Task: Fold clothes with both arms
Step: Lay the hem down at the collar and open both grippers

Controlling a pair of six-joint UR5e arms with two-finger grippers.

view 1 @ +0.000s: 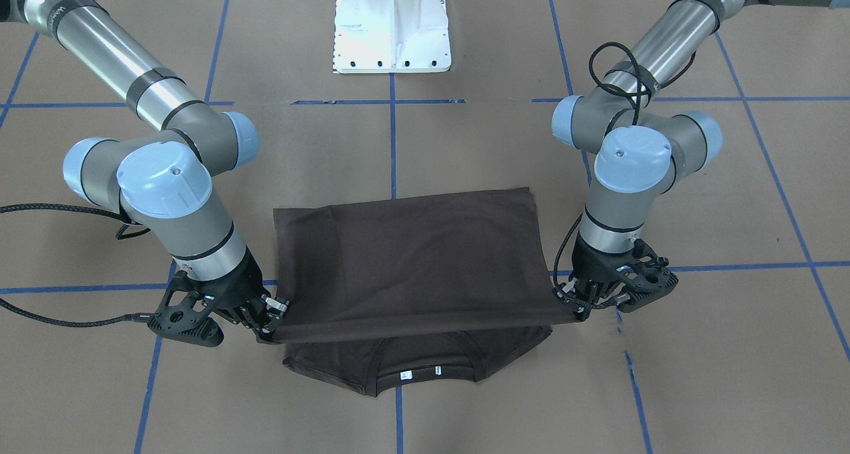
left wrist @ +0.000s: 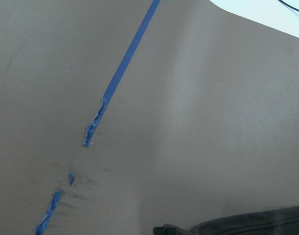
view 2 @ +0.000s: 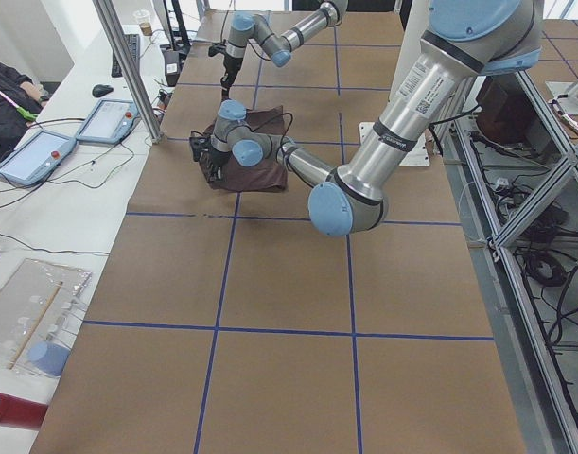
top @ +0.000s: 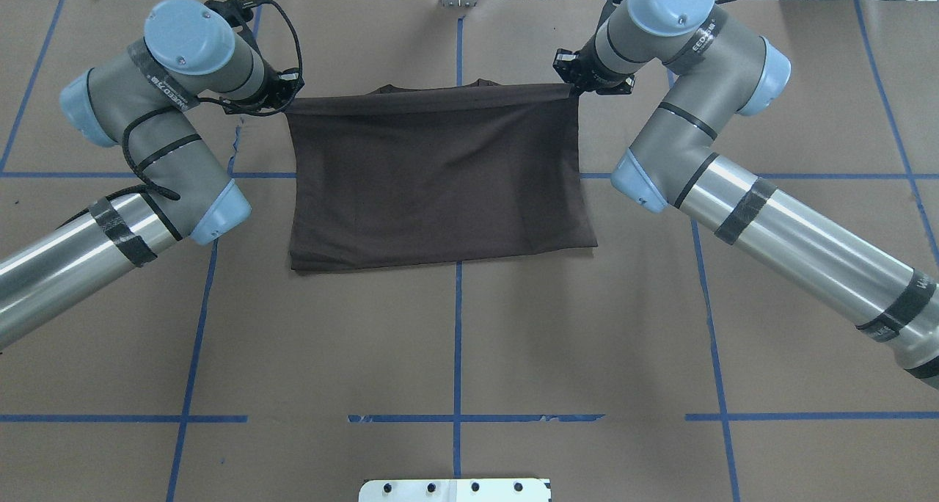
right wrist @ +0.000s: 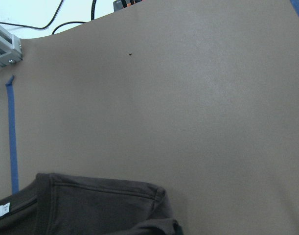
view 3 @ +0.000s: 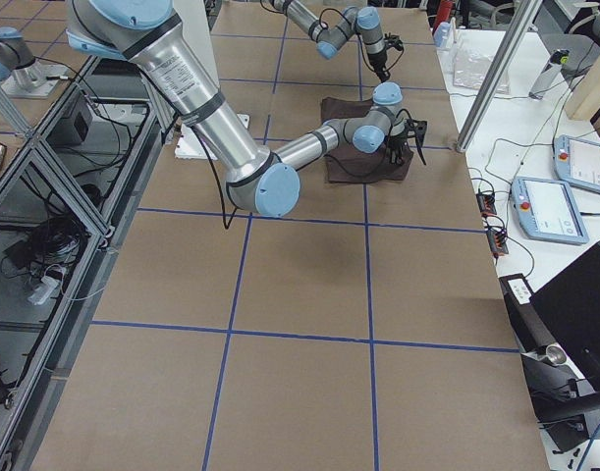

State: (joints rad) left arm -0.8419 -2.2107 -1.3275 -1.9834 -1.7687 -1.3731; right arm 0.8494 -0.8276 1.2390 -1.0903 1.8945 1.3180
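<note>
**Figure.** A dark brown T-shirt is lying near the middle of the paper-covered bench, across from the white pedestal base and astride 1 of the blue tape lines.

- **Grip:** The left gripper and the right gripper are each pinching 1 corner of a raised cloth edge. Their jaws are closed narrowly on the fabric, so the edge is running taut and nearly straight between them.
- **Shirt:** Just beyond that edge, the ribbed collar and 2 white neck tags are showing, flat on the bench. The folded side is resting on the bench nearer the robot, and the upper layer is sloping up from it to the held edge.
- **Wrist views:** Both are showing mostly bare bench, with only a strip of dark cloth along the bottom.
- **Step in hand:** The lengthwise half-fold appears to be nearing completion, with the edge not yet laid down.
- **Handling:** The garment is judged light, soft and limp, so it is likely to sag wherever tension is lacking and to keep no shape of its own. The 2 outer corners of the edge look like the right places to hold, since even pull there is keeping the layer smooth. A shallow pinch could be letting the thin cloth slip out. Uneven lowering could be dragging or wrinkling the lower layer.
</note>
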